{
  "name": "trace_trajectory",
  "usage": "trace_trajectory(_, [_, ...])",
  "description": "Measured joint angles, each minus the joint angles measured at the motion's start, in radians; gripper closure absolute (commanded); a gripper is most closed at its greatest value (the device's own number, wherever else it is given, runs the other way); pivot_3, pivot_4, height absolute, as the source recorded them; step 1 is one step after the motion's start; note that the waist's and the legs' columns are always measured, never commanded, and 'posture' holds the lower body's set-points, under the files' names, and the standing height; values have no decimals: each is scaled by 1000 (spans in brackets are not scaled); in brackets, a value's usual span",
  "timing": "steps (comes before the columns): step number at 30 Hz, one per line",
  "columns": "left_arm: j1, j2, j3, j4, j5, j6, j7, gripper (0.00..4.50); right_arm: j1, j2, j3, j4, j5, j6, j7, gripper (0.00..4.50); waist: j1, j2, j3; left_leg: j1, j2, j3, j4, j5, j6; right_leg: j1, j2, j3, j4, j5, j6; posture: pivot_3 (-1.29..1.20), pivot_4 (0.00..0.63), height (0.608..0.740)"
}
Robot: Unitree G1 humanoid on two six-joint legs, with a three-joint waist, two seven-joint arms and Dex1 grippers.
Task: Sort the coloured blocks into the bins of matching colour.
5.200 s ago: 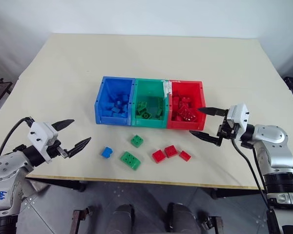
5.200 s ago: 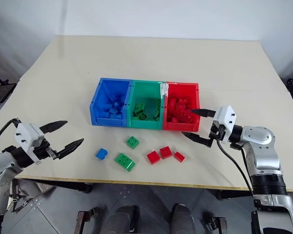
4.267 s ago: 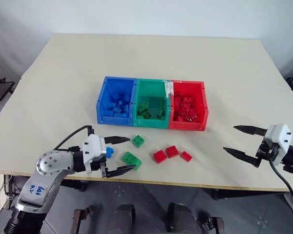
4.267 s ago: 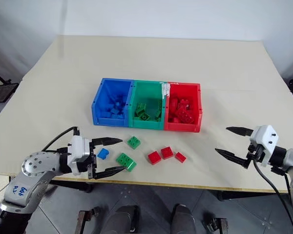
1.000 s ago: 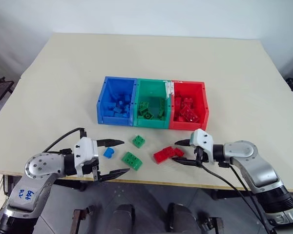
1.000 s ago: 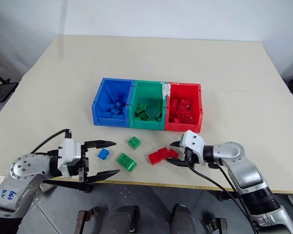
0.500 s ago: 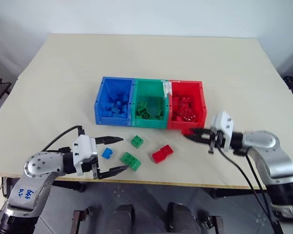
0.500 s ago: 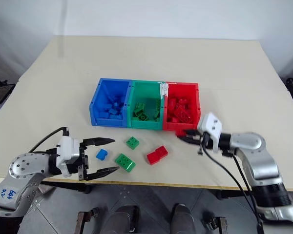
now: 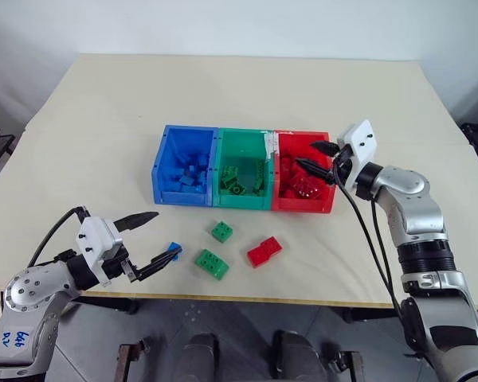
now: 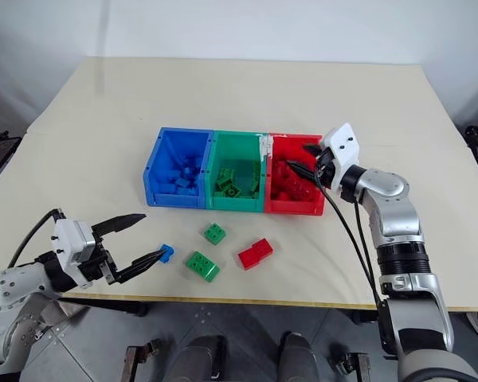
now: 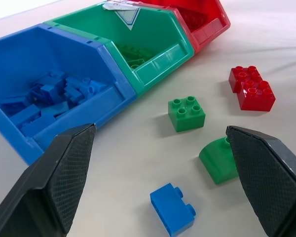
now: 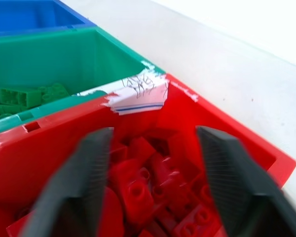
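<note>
Start with the table (image 9: pixel 103 103), then the three bins in a row at its centre: blue bin (image 9: pixel 161 163), green bin (image 9: pixel 240 140), red bin (image 9: pixel 328 163), each already holding blocks of its own colour. Your right gripper (image 9: pixel 317 156) hangs over the red bin's 3 o'clock rim, fingers apart with nothing between them, so I judge that drop finished. Lift clear before swinging away, so a fingertip doesn't catch the rim.

Five blocks are left on the table at the bins' 6 o'clock side: two red square blocks touching each other, a green oblong block (image 9: pixel 212 263), a green square block (image 9: pixel 221 231) and a small blue block (image 9: pixel 172 250).

Your left gripper (image 9: pixel 146 239) sits at the row's 7 o'clock, fingers wide apart and empty, one tip just beside the blue block (I can't tell if it touches). In the left wrist view that block lies low between the fingers (image 11: pixel 64 173), nearer the camera than the green ones. Bring both fingers level with it, straddling the flat sides, not the studs. Close slowly; a block this small skids easily. Then carry it to the blue bin at 12 o'clock.
</note>
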Motion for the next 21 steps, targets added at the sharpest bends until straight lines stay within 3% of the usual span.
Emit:
trace_trajectory(2, [-18,1,-5,0,0,0,-2,0,39,-14,-23,-37,36,-18,43,52,4,0,0,0,1,0,0,0,0,0,1,0,0,0,0,0,150,740])
trace_trajectory(8, [-99,8,-76,19,3,2,-36,0,282,-128,-145,-225,219,14,232,52,20,0,0,0,1,1,0,-1,0,0,1,1,-1,0,0,0,150,740])
trace_trajectory(13, [-187,15,-178,62,35,-7,-89,0,547,-290,-170,-313,218,-41,416,52,26,0,0,0,2,3,1,-1,0,1,2,2,-1,0,0,0,150,740])
trace_trajectory(21, [-226,7,-275,74,59,-16,-117,0,536,-296,-140,-253,160,-129,439,52,-1,0,0,6,5,8,0,-2,-1,1,4,8,0,1,0,0,150,740])
